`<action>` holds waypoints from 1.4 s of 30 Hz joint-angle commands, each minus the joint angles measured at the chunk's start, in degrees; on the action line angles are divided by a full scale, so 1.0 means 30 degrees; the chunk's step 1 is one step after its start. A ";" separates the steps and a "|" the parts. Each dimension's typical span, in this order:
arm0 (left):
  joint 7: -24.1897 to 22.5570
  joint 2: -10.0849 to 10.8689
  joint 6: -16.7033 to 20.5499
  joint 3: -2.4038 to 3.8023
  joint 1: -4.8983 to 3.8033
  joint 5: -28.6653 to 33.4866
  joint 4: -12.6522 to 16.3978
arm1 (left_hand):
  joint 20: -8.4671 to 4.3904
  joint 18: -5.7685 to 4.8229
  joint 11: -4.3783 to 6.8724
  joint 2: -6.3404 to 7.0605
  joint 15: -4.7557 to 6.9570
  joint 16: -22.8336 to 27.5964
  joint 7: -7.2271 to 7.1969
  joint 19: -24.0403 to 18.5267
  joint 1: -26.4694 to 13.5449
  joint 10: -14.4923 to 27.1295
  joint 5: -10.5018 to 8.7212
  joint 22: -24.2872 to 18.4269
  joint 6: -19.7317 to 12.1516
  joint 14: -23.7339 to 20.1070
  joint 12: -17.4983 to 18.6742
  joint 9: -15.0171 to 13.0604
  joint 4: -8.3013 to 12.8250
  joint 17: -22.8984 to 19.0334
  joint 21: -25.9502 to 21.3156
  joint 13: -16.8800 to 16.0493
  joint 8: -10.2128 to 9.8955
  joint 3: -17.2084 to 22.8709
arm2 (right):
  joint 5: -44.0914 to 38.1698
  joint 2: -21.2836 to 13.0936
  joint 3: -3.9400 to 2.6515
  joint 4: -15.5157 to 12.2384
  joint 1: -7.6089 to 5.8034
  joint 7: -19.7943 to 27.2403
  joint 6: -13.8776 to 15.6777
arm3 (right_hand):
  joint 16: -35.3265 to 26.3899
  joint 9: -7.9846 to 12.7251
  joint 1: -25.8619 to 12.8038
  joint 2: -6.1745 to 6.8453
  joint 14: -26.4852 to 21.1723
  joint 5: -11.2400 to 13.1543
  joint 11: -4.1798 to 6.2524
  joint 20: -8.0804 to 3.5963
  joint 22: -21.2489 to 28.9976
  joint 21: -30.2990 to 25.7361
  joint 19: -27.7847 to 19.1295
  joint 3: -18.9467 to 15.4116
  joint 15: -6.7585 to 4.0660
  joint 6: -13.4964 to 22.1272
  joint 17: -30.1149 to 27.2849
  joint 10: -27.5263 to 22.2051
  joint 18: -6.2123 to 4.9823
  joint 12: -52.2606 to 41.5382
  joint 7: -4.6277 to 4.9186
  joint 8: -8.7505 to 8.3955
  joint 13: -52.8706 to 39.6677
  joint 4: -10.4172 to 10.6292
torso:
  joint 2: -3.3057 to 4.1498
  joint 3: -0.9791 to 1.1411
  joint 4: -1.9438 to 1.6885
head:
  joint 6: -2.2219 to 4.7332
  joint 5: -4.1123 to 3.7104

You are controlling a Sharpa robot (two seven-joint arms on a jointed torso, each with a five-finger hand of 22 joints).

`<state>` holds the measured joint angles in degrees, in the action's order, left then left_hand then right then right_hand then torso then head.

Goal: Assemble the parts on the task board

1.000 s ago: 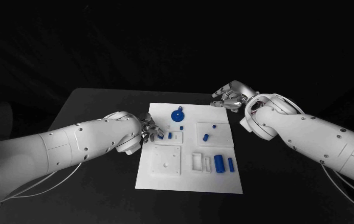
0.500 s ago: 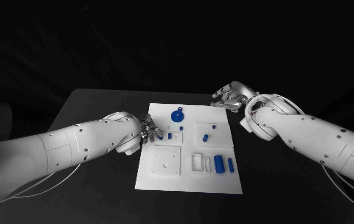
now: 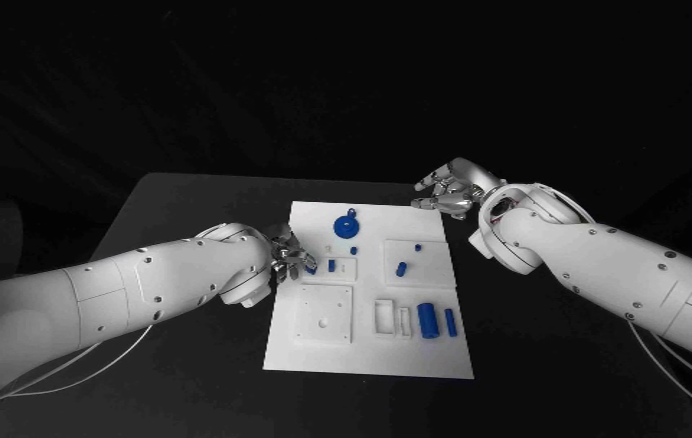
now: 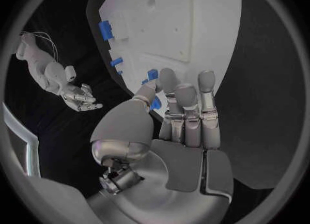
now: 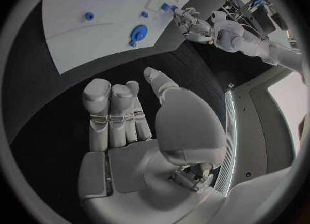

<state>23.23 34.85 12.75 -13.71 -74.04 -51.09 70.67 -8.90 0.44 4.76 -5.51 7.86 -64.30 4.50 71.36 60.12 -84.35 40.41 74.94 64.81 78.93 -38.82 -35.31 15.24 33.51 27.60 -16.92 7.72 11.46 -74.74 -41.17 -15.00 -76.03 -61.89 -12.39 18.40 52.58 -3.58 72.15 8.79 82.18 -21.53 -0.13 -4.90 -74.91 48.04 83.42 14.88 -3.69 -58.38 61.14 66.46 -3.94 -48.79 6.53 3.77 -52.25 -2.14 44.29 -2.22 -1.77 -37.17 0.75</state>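
Several blue parts sit on the white task board (image 3: 369,288) at the middle of the black table (image 3: 188,208): you see a round blue disc (image 3: 346,226) near the far edge, a small blue block (image 3: 335,265) by the board's left side, and two blue cylinders (image 3: 428,319) lying side by side near the right front corner. Your left hand (image 3: 293,256) is at the board's left edge, its fingers (image 4: 186,105) held close together and reaching over the small blue pieces there (whether a fingertip actually presses or pinches one, you cannot tell; the fingers cover the spot in the wrist view). Your right hand (image 3: 450,190) hangs off the board's far right corner, over bare table, fingers (image 5: 113,110) loosely curled and close together, nothing in them. From the right wrist the disc (image 5: 137,32) shows well clear of that hand.
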 commanded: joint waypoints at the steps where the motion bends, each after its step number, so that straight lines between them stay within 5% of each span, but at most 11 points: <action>1: -0.0778 0.0059 0.1293 0.0021 0.0000 0.0307 0.0209 | -0.0033 0.0008 0.0315 0.0015 0.0044 0.0079 -0.2024 0.0117 0.0125 -0.0803 0.0139 0.0342 0.2601 0.0069 -0.0033 -0.2784 0.0076 0.0029 0.0132 -0.0019 0.0096 0.0022 | -0.0043 -0.0007 -0.0008 -0.0016 0.0000 0.0150 -0.0197 | -0.0099 -0.0002 -0.0181 0.0025 0.0091 -0.0065 0.0068 -0.0033 -0.2011 -0.0012 0.0139 0.0098 -0.0096 -0.0128 -0.0012 0.0024 -0.0159 -0.0025 -0.0036 -0.0073 -0.0019 0.0041 | -0.0002 -0.0003 -0.0004 | -0.0019 -0.0002; 15: -0.1014 -0.0047 0.2103 0.0026 0.0038 0.0476 0.0154 | -0.0075 0.0000 0.0346 0.0036 0.0085 0.0121 -0.2042 0.0164 0.0119 -0.0805 0.0144 0.0340 0.2629 0.0134 -0.0068 -0.2810 0.0102 0.0064 0.0157 -0.0029 0.0128 0.0035 | -0.0043 -0.0016 -0.0008 -0.0021 0.0000 0.0151 -0.0200 | -0.0099 -0.0002 -0.0181 0.0025 0.0091 -0.0065 0.0068 -0.0033 -0.2011 -0.0012 0.0139 0.0098 -0.0096 -0.0128 -0.0012 0.0024 -0.0159 -0.0025 -0.0036 -0.0073 -0.0019 0.0041 | 0.0006 0.0015 0.0000 | -0.0021 -0.0016; 26: -0.0157 -0.0326 0.0780 0.0022 0.0040 0.0331 -0.0297 | -0.0063 -0.0012 0.0323 0.0024 0.0066 0.0158 -0.2032 0.0128 0.0120 -0.0807 0.0103 0.0337 0.2606 0.0102 -0.0048 -0.2806 0.0091 0.0091 0.0137 -0.0018 0.0115 0.0038 | -0.0043 -0.0032 -0.0008 -0.0027 0.0000 0.0142 -0.0218 | -0.0106 -0.0003 -0.0200 0.0039 0.0095 -0.0099 0.0070 -0.0035 -0.2009 -0.0031 0.0144 0.0151 -0.0097 -0.0132 -0.0016 0.0026 -0.0159 -0.0028 -0.0036 -0.0070 -0.0021 0.0042 | 0.0010 0.0014 -0.0002 | -0.0073 -0.0060; 42: 0.0345 -0.0555 0.0411 0.0020 0.0041 -0.0235 -0.0642 | -0.0059 -0.0018 0.0331 0.0035 0.0061 0.0151 -0.2036 0.0132 0.0138 -0.0804 0.0099 0.0346 0.2618 0.0112 -0.0060 -0.2805 0.0100 0.0137 0.0152 -0.0025 0.0117 0.0034 | -0.0035 -0.0030 -0.0008 -0.0022 0.0000 0.0161 -0.0259 | -0.0106 -0.0003 -0.0200 0.0039 0.0095 -0.0099 0.0070 -0.0035 -0.2009 -0.0031 0.0144 0.0151 -0.0097 -0.0132 -0.0016 0.0026 -0.0159 -0.0028 -0.0036 -0.0070 -0.0021 0.0042 | 0.0005 -0.0005 -0.0009 | -0.0139 -0.0063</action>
<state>23.77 33.35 15.12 -13.69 -73.91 -51.04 68.70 -9.11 0.44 4.80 -5.20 7.84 -64.07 4.50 71.56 59.92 -84.39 40.54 74.91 64.81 79.33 -38.82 -35.31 15.29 33.87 27.82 -16.92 7.93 11.37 -74.73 -41.27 -15.00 -76.04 -61.89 -12.37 18.36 52.58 -3.58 72.09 8.74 82.18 -21.52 -0.13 -4.90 -74.94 48.04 83.41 15.05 -3.69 -58.38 61.14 66.46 -3.94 -48.79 6.53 3.77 -52.25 -1.97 44.32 -2.22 -1.76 -37.57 0.55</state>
